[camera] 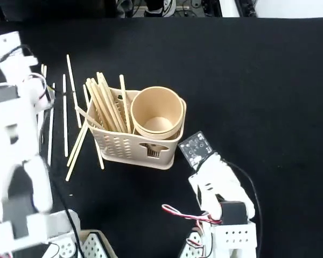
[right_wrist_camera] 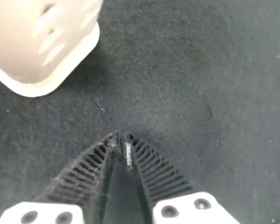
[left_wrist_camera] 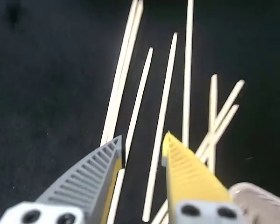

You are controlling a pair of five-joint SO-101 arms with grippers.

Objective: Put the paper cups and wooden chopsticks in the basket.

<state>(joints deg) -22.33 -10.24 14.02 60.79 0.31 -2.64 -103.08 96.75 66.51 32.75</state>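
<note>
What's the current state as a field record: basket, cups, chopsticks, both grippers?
basket: upright on table
paper cups: stacked inside basket
chopsticks in basket: a bundle, beside the cups
loose chopsticks: several on the table by the basket, some leaning on it
left gripper: open, over loose chopsticks
right gripper: shut, empty, over bare table near basket
</note>
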